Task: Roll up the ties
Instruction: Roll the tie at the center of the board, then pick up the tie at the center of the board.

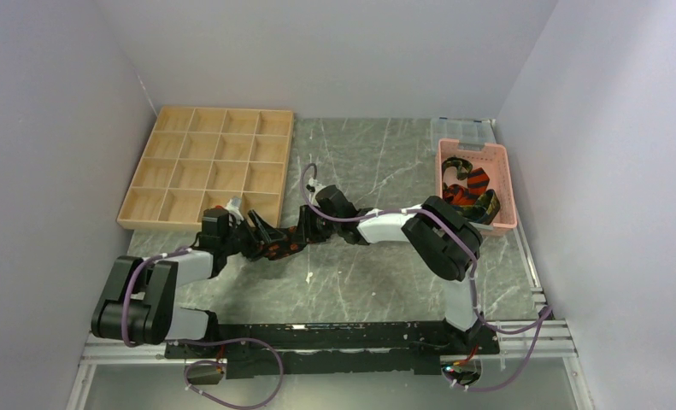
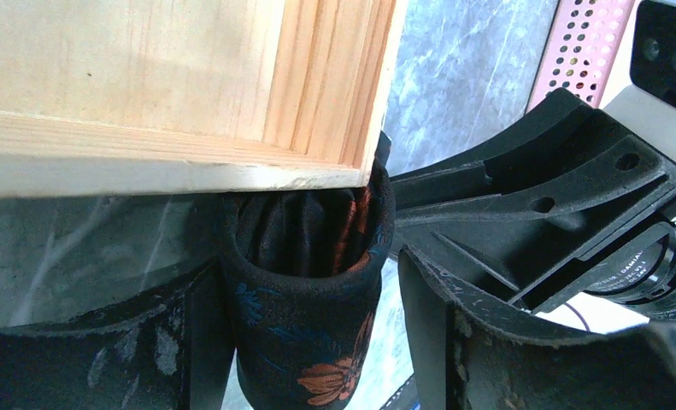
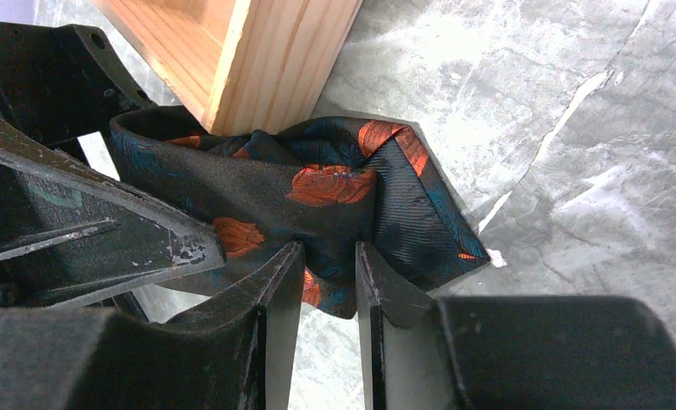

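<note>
Grey marble desk [image 3: 573,128], wooden tray [image 3: 257,60] close; my right end effector [image 3: 327,256] clamped on black tie [image 3: 334,184], left end effector [image 2: 308,282] apart around its roll

Top view: the tie [image 1: 285,247] is mostly covered by the left pincer [image 1: 263,234] and right pincer [image 1: 304,230]; only orange flecks show. The ties [image 1: 469,190] in the pink basket [image 1: 475,147] are too small to count. Left wrist view: the tray [image 2: 189,85] corner hides the tie's upper fold; its lower end is cut off by the bottom edge. Right wrist view: the tie's left part runs behind the left pincer.
</note>
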Tool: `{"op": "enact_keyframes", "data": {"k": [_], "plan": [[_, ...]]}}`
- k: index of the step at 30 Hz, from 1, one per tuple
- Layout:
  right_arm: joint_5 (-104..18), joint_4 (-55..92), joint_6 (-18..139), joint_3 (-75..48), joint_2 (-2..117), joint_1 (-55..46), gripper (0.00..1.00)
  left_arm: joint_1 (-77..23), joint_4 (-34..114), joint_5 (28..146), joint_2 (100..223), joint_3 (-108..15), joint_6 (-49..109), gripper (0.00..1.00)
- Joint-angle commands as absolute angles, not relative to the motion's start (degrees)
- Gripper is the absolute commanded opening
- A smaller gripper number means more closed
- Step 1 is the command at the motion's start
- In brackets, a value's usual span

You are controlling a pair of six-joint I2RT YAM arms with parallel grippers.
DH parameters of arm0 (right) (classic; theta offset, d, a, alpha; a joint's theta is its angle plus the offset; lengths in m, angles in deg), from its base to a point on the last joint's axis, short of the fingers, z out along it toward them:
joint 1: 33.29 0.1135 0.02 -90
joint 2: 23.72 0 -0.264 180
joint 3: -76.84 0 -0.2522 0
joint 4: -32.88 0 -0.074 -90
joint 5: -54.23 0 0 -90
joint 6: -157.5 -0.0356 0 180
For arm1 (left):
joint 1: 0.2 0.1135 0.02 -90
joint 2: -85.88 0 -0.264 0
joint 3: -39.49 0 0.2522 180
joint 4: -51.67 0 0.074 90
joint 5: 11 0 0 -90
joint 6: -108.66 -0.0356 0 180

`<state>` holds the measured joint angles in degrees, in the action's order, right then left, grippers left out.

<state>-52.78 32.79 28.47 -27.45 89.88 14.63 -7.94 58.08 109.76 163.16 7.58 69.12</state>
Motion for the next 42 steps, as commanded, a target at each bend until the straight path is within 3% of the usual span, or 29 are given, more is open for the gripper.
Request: {"op": "enact_keyframes", "data": {"k": [1,7,15,27,33,38,42], "plan": [[-51.04,33.24,29.10,-28.49,91.37,14.48,0.32,-8.98,58.05,109.20,164.10,6.86,68.33,0.68],[-50.99,33.27,29.17,-28.60,91.31,14.52,0.32,-9.05,56.85,108.57,163.12,6.35,67.81,0.60],[-50.95,33.18,29.17,-28.54,91.10,14.51,0.32,-9.50,58.02,109.40,163.64,6.60,67.72,0.42],[-50.71,32.75,29.15,-28.88,88.64,14.50,0.32,-9.69,53.09,109.11,158.19,5.84,66.63,0.03],[-51.05,31.33,28.69,-29.59,83.52,14.52,0.34,-9.69,48.19,108.97,152.71,4.61,66.62,0.03],[-50.17,26.51,29.74,-29.55,75.26,14.42,0.57,-9.69,36.43,109.12,147.20,-0.54,64.37,0.03],[-48.44,23.18,30.54,-30.70,67.08,13.58,0.63,-9.64,23.52,107.77,142.86,-7.51,61.36,0.03]]}}
